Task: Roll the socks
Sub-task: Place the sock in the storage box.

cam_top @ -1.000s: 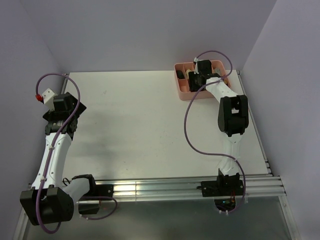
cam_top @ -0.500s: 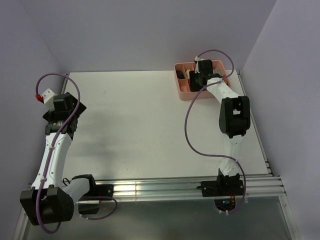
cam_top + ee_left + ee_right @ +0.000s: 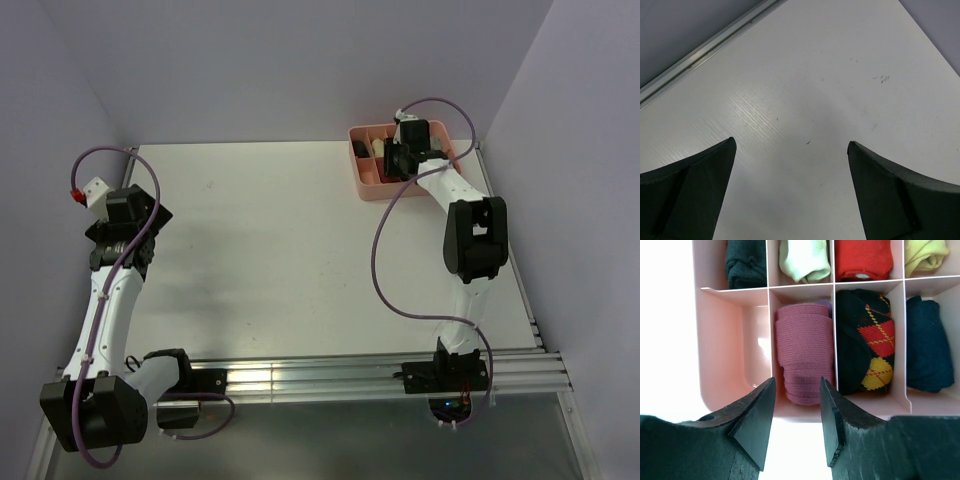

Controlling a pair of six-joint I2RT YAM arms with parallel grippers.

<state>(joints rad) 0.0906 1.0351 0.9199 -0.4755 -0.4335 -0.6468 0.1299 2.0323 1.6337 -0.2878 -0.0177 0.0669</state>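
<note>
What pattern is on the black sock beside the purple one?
Red and yellow argyle diamonds on the black sock, clearest in the right wrist view.

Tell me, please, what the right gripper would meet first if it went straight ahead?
Probably the rolled purple sock in the pink tray, centred ahead of the right gripper; depth is unclear.

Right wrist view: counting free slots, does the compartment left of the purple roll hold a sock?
No, the compartment beside the purple roll shows only bare pink floor.
</note>
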